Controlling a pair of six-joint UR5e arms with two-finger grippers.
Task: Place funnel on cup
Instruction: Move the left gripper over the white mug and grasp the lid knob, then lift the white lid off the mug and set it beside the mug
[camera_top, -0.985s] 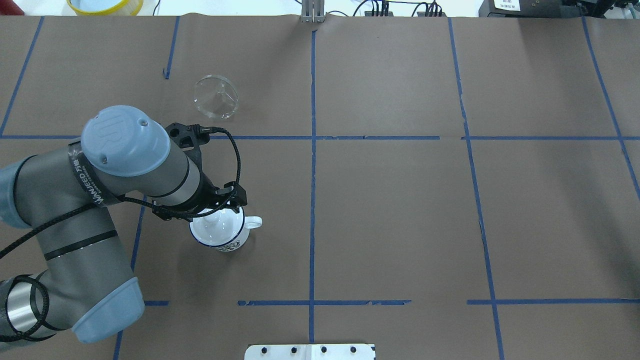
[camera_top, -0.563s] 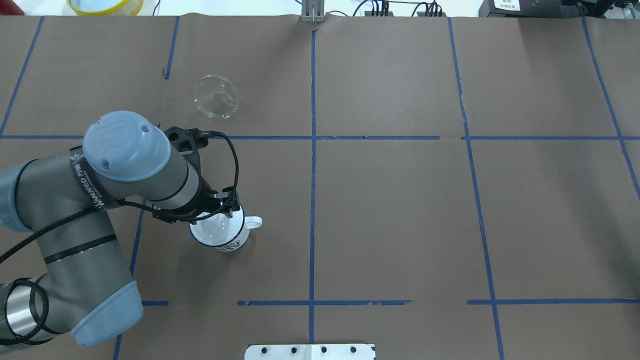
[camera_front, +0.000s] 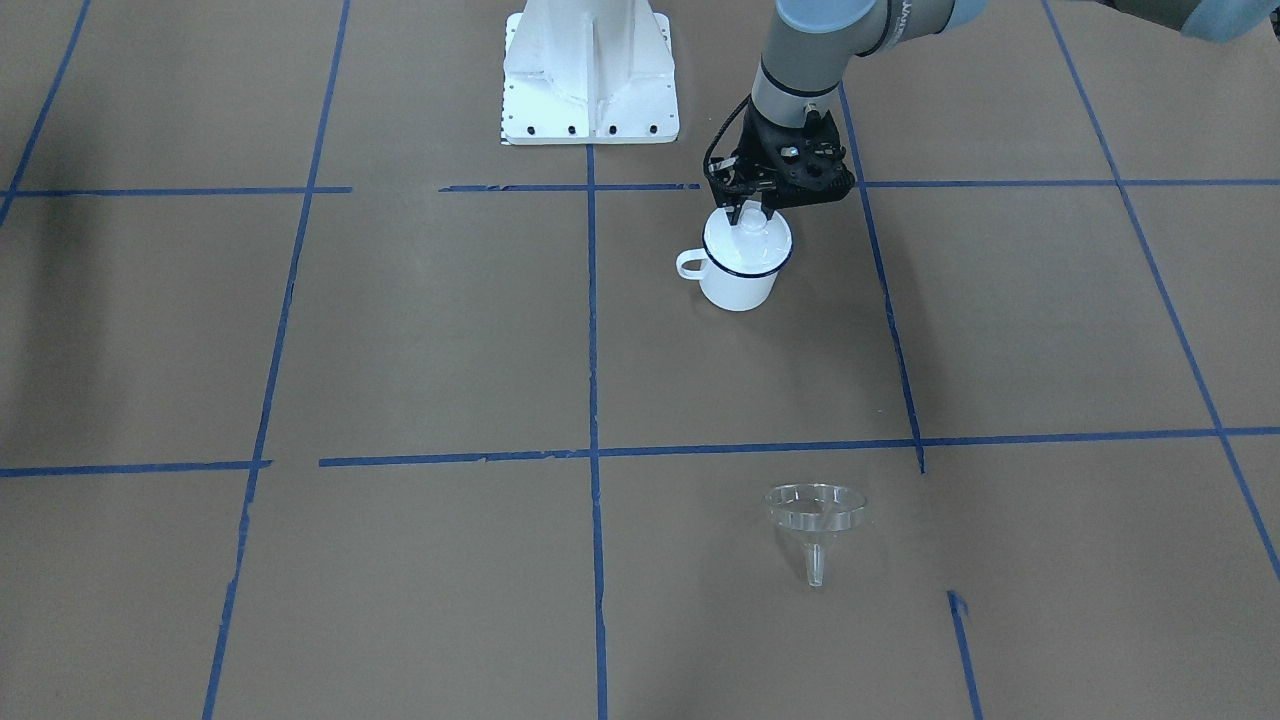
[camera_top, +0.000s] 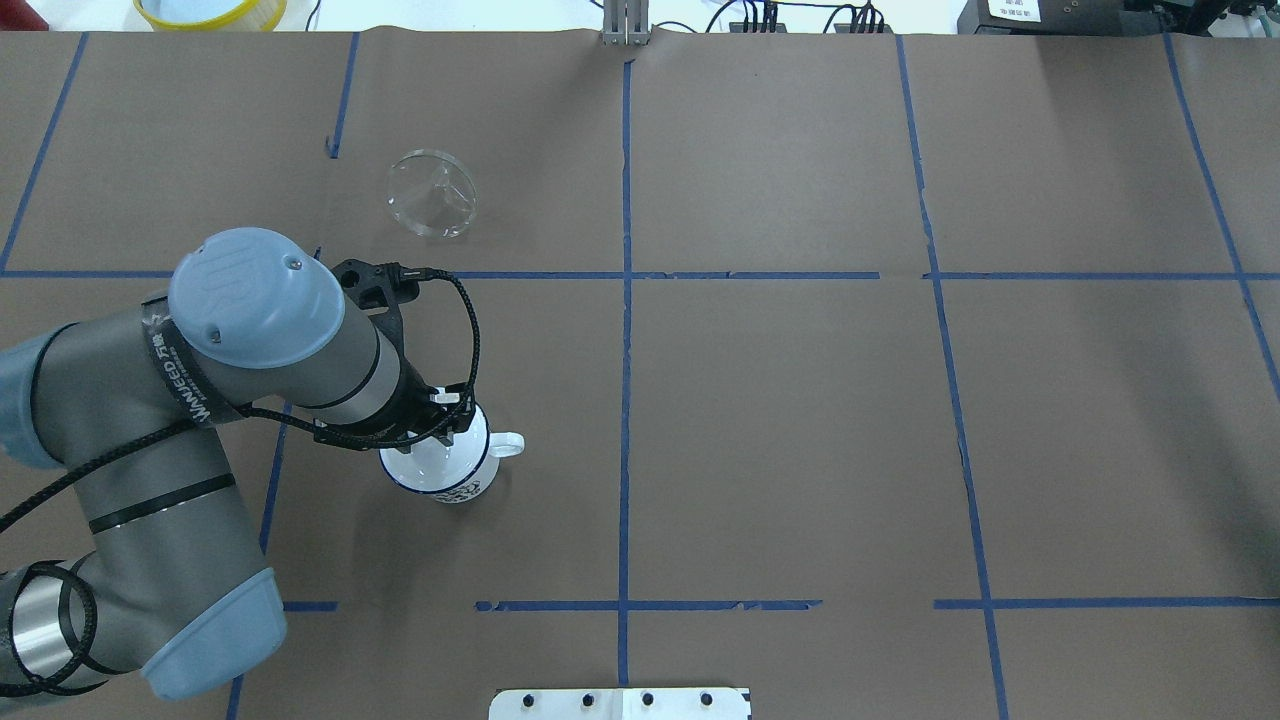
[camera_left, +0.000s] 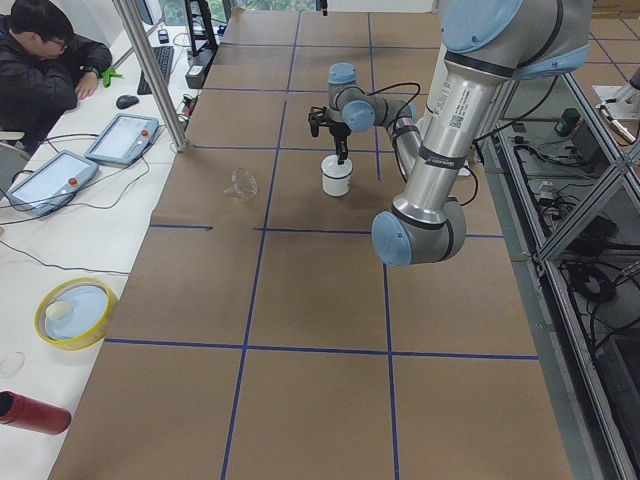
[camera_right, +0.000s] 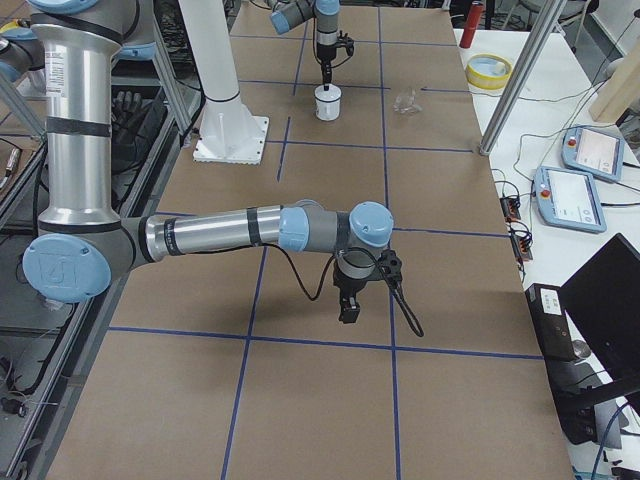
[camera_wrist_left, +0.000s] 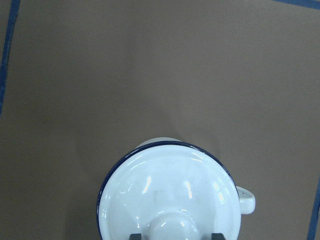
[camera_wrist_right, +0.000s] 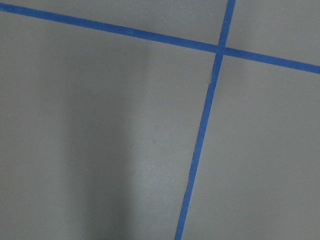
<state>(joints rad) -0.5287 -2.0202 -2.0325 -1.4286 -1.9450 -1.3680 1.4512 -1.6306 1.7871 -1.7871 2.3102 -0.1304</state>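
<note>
Here, the left gripper (camera_front: 748, 212) hangs directly above the cup (camera_front: 738, 285), a white enamel mug with a dark-blue rim that stands upright on the brown-papered table (camera_front: 400, 330). A round white lid (camera_front: 748, 243) with a knob sits on the mug's mouth. In the left wrist view, the two dark fingers (camera_wrist_left: 137, 236) stand on either side of the knob at the bottom edge. The frame cuts them off there, so it cannot be told whether they press on the knob or merely flank it. The mug's loop handle (camera_wrist_left: 246, 201) juts out to the side, clear of the fingers.

The funnel (camera_front: 815, 515), clear and see-through, lies on the paper well apart from the cup, on the far side of a blue tape line (camera_front: 750, 447) from it, toward the operators. Its bowl is tilted and its short spout points toward the operators' edge. Nothing touches it.

The right gripper (camera_right: 348, 310) appears only in the exterior right view, hanging low over the table far from both objects; the state of its jaws cannot be told.
</note>
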